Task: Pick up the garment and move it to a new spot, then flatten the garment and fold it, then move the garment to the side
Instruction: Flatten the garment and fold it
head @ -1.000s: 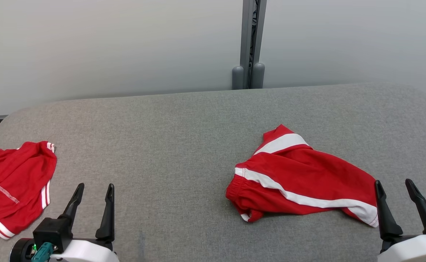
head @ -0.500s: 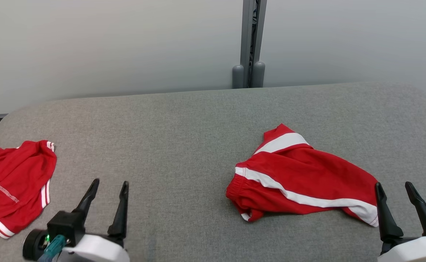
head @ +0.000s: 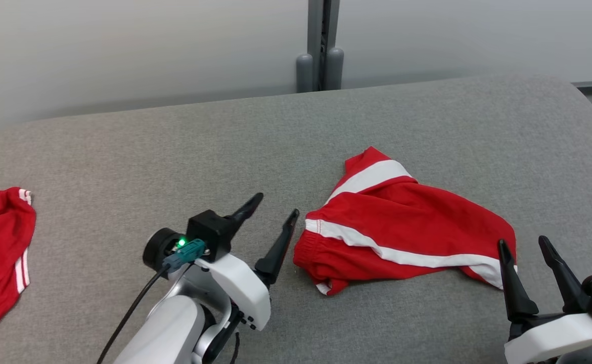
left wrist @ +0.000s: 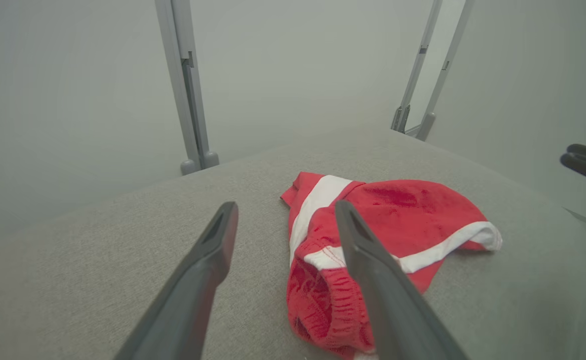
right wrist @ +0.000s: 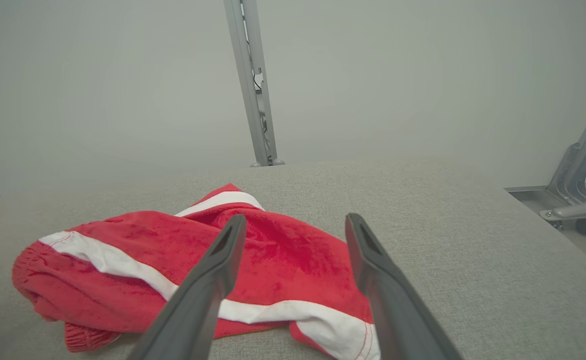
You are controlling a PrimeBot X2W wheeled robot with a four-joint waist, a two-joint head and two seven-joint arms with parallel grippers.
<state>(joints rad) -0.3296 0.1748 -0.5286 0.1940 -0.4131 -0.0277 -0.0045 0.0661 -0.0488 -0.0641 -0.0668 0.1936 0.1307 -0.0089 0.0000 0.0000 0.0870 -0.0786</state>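
Both are held spread, left end effector (head: pixel 278 203) at nine o'clock of the bunched garment (head: pixel 407 232), right end effector (head: pixel 522 240) at four; one layer alone could be snagged.

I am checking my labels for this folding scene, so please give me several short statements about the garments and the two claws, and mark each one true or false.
1. The crumpled red shorts with white side stripes lie on the grey fabric-covered table. True.
2. The left claw is shut on the shorts. False: it is open, close beside their waistband end, gripping nothing.
3. The right claw is open near the shorts' other end. True.
4. A second red garment with white stripes lies at the table's right edge. False: it lies at the left edge, apart from the shorts.
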